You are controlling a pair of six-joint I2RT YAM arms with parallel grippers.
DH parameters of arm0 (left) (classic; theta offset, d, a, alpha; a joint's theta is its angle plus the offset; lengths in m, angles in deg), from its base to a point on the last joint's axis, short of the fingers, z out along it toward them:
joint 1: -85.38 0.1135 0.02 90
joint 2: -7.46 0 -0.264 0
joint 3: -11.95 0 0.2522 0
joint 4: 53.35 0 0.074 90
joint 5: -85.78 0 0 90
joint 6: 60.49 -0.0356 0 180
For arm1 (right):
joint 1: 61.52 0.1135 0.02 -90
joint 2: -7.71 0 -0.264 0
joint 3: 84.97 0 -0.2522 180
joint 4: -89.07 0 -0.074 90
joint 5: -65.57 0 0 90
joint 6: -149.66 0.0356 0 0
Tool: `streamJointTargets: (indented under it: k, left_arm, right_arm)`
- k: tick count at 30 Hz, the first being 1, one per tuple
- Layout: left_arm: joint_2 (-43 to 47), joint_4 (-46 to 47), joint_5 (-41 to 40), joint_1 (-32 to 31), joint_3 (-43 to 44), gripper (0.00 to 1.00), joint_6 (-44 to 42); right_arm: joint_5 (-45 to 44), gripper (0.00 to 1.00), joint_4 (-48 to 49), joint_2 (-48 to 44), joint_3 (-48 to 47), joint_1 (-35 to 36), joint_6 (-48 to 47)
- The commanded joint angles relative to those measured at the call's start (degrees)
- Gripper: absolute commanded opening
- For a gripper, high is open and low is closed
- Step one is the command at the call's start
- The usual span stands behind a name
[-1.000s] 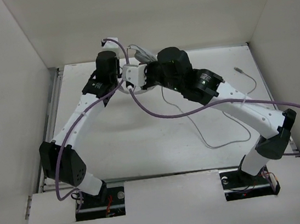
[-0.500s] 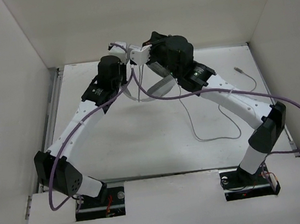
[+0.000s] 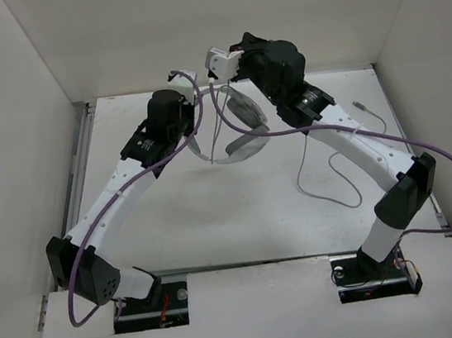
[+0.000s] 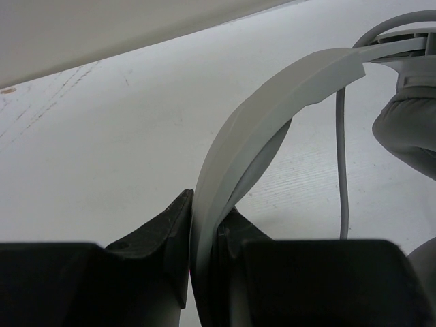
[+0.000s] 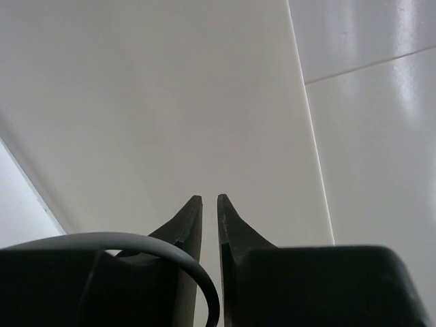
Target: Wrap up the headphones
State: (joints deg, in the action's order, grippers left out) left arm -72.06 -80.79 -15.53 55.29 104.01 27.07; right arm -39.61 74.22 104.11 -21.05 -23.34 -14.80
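The light grey headphones (image 3: 243,125) hang above the back middle of the table. My left gripper (image 3: 196,136) is shut on their headband (image 4: 272,102), which runs up out of the jaws in the left wrist view; one earcup (image 4: 409,129) shows at the right. My right gripper (image 3: 214,60) is raised above the headphones near the back wall. Its jaws are almost closed and the thin grey cable (image 5: 136,242) loops over the left finger and down between them. The rest of the cable (image 3: 329,193) trails over the table to its plug (image 3: 358,105) at the right.
White walls close in the table (image 3: 174,217) on the left, back and right. A metal rail (image 3: 81,155) runs along the left edge. Thick purple robot cables (image 3: 341,158) arch over both arms.
My right gripper has risen and moved back and right, pulling the cable up. The headphones have swung out from under the arms into view, held by the left gripper. The loose cable on the table has shifted.
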Motion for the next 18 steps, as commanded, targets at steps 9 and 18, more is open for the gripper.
streamJointTargets:
  k: [9, 18]
  left_arm:
    - [6.57, 2.51, 6.29, -3.88, 1.85, 0.00, -0.72]
    - [8.07, -1.62, 12.89, -7.66, 9.49, 0.00, -2.04]
  right_arm:
    - [9.89, 0.21, -8.22, 3.00, -7.18, -6.13, 19.94]
    - [20.09, 0.18, -13.94, 7.31, -8.95, -11.76, 35.68]
